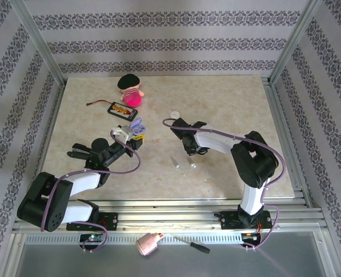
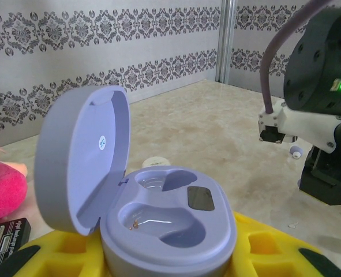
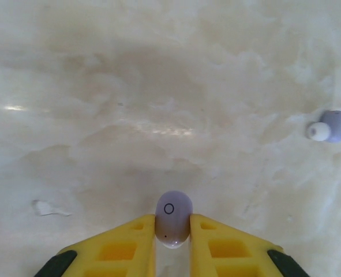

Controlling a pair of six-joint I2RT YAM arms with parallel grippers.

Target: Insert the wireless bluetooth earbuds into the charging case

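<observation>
Right gripper (image 3: 173,234) is pinched tight on 1 lilac earbud (image 3: 173,210). Left gripper (image 1: 137,136) is clamped around the open charging case (image 2: 158,222). 1 loose bud (image 3: 330,126) lies on the table (image 3: 130,86).

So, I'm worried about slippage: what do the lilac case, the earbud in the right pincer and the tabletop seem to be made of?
Lilac case: probably smooth moulded plastic, with a soft sheen outside and glossy wells that catch reflections.
Earbud: looks like lilac plastic too, a satin shell with a printed ring.
Tabletop: marble-patterned and polished or laminated, judging by the glare streaks; whether it is real stone can't be told.
</observation>
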